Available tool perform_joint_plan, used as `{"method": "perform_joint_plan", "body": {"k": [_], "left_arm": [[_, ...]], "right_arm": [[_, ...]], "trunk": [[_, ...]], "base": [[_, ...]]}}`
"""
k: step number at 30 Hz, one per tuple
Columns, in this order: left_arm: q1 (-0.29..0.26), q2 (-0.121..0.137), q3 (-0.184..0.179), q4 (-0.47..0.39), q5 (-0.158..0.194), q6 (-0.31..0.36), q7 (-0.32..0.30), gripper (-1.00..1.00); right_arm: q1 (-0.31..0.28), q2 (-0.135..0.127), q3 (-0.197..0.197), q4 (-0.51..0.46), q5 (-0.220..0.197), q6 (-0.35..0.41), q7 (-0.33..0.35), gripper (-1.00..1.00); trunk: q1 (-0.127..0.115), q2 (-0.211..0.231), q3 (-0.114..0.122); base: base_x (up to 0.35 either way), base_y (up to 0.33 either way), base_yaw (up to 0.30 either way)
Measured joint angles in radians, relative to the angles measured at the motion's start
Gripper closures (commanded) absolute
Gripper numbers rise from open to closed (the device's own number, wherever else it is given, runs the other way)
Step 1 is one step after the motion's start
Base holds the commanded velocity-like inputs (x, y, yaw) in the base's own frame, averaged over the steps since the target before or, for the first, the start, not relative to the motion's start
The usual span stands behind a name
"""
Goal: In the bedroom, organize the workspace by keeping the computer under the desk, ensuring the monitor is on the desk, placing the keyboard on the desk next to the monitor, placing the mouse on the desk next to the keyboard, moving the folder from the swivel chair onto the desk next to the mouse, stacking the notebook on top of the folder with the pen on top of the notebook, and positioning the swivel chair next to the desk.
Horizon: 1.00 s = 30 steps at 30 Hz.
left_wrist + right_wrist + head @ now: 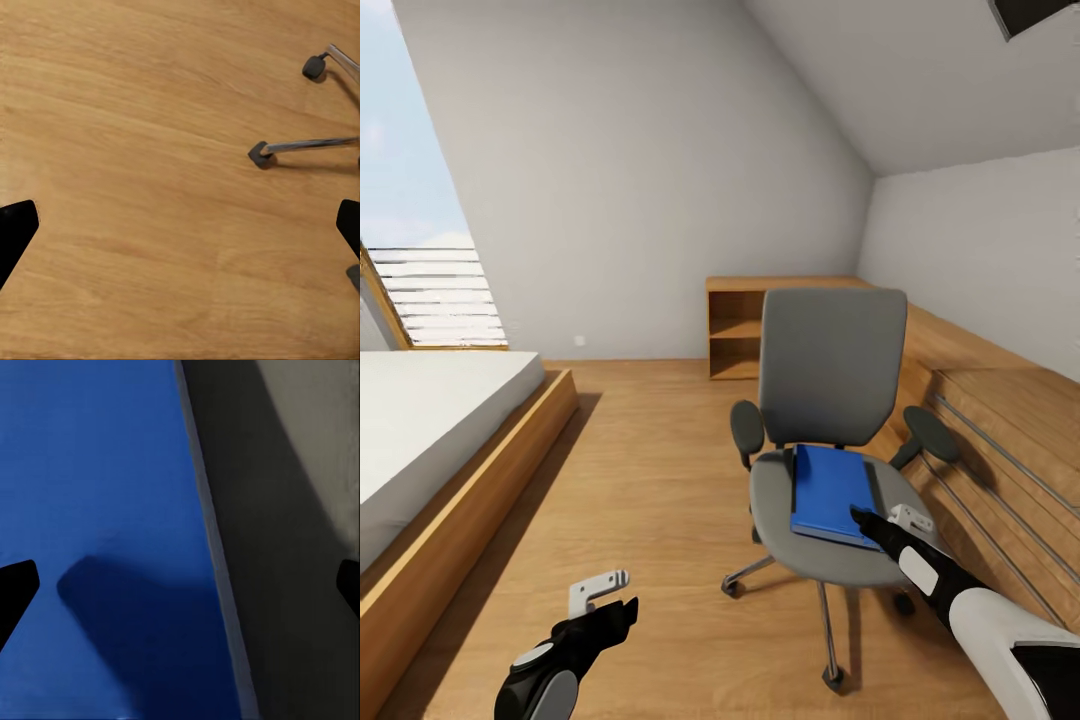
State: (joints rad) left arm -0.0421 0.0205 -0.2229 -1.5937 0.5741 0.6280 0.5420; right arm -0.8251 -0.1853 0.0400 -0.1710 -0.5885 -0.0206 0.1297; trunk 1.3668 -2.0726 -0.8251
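Fingers of the right gripper (867, 520) spread wide over the folder (830, 492) on the swivel chair (830, 400); left gripper (622, 597) gapes empty above floor (650, 480).

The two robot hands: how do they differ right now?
The right gripper reaches over the chair, poised above the edge of the blue folder on the seat, while the left gripper hangs low over bare wooden floor, near the chair's wheels. The right arm is stretched forward; the left is held closer in. Both hold nothing, with fingers spread apart.
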Motion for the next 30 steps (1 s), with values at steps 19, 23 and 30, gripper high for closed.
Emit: {"method": "perform_joint_plan", "body": {"k": [19, 23, 30], "left_arm": [[0.000, 0.000, 0.001, 0.002, 0.002, 0.001, 0.001, -1.00], [0.000, 0.000, 0.001, 0.002, 0.000, 0.000, 0.001, -1.00], [0.000, 0.000, 0.001, 0.002, -0.001, 0.000, 0.001, -1.00]], "right_arm": [[0.000, -0.001, 0.000, 0.008, -0.001, 0.000, 0.001, -1.00], [0.000, -0.001, 0.000, 0.009, -0.002, -0.001, 0.002, -1.00], [0.000, -0.001, -0.014, 0.061, -0.002, -0.002, 0.000, -1.00]], "trunk": [[-0.001, 0.000, 0.000], [-0.001, 0.000, 0.000], [-0.027, 0.049, 0.022]], "base": [[-0.043, 0.000, 0.000], [0.000, 0.000, 0.000], [0.000, 0.000, 0.000]]}}
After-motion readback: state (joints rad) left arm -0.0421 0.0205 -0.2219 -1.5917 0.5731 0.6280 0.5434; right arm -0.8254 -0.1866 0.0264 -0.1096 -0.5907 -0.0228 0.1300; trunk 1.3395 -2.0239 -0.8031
